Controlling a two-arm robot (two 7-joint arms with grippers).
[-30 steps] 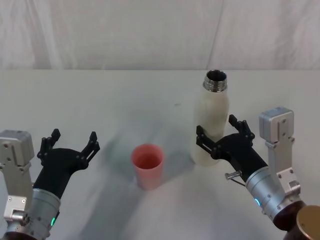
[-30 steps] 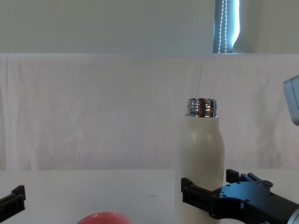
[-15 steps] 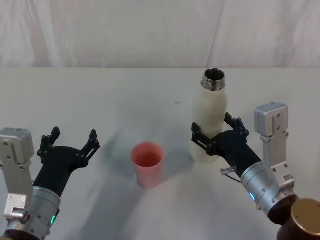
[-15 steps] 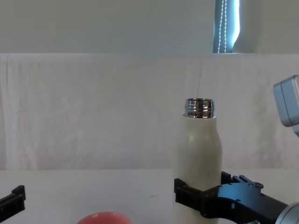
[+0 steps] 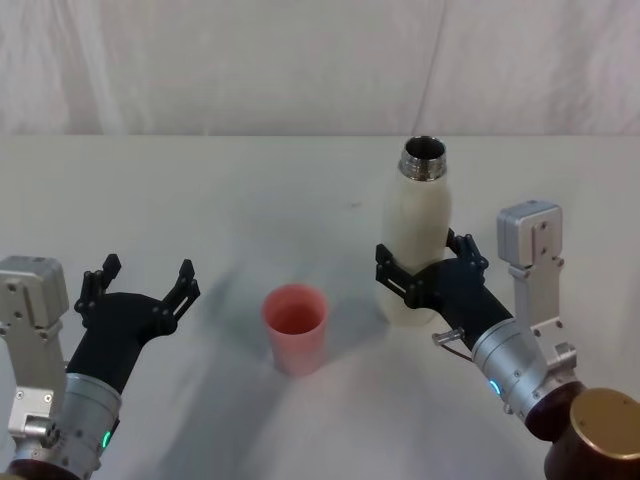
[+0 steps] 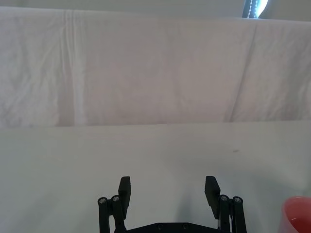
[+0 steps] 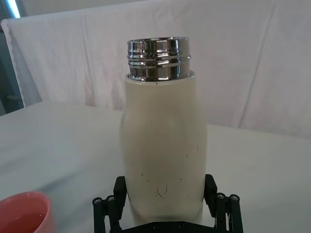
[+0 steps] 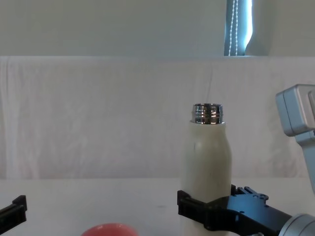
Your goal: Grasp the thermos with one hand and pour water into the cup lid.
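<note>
Your tall cream-white matte thermos (image 5: 416, 245) with its open chrome threaded neck stands upright on the white cloth-covered table (image 5: 250, 200). Your right gripper (image 5: 425, 270) has its black fingers (image 7: 115, 194) open around the lower body of the thermos, one on each side. The small salmon-pink cup lid (image 5: 295, 330) sits mouth up to the left of the thermos and a little nearer you, apart from it. Your left gripper (image 5: 140, 285) hovers farther left of the thermos, beyond the cup lid, fingers spread and holding nothing.
</note>
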